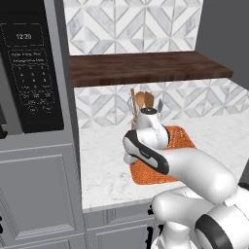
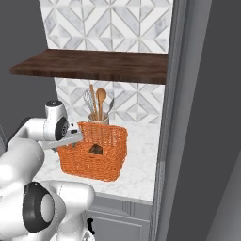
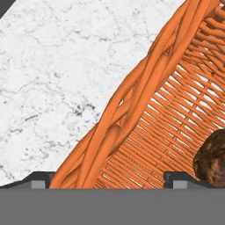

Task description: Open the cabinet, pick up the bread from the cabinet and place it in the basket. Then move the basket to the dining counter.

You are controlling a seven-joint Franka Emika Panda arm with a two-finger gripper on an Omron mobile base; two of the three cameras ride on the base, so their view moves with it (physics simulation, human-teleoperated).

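The orange wicker basket [image 2: 94,157] stands on the white worktop [image 1: 102,165], below the cabinet's dark shelf board [image 1: 146,68]. The bread [image 3: 213,160], a small brown lump, lies inside the basket [image 3: 176,110] on its floor; it also shows through the weave as the bread [image 2: 96,149]. My gripper [image 3: 108,181] is open and straddles the basket's braided left rim, one fingertip outside over the marble and one inside. My gripper [image 2: 75,137] sits at the basket's left edge. The grey cabinet door [image 2: 202,117] stands open at the right. The dining counter is out of view.
A cream holder with wooden spoons and a whisk [image 2: 98,106] stands right behind the basket. A black microwave [image 1: 29,73] is set in the tall grey unit at the left. Grey lower cupboards [image 1: 121,228] run under the worktop's front edge.
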